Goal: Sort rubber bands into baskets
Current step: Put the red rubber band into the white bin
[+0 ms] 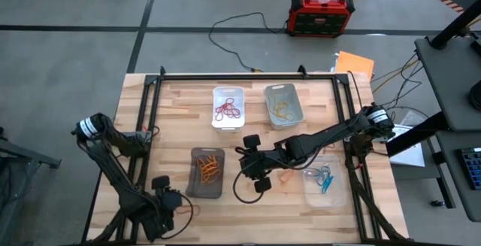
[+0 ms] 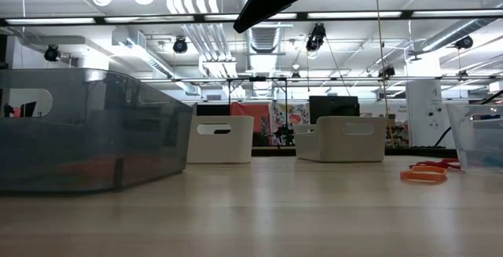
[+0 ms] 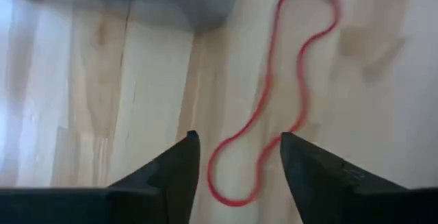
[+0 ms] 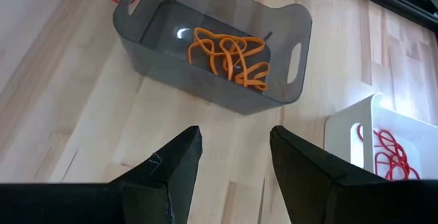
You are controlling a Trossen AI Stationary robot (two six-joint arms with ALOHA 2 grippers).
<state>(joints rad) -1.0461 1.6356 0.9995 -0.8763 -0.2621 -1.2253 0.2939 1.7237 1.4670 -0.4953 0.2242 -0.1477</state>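
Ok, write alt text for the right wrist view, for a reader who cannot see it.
The right gripper, fingers open and empty, hovers over bare wooden table facing a dark smoky translucent basket holding tangled orange rubber bands. Beside it, a white basket corner shows red rubber bands.

From my station, the wooden bench carried four baskets: white and grey toward the far edge, smoky and clear nearer, loose bands between.
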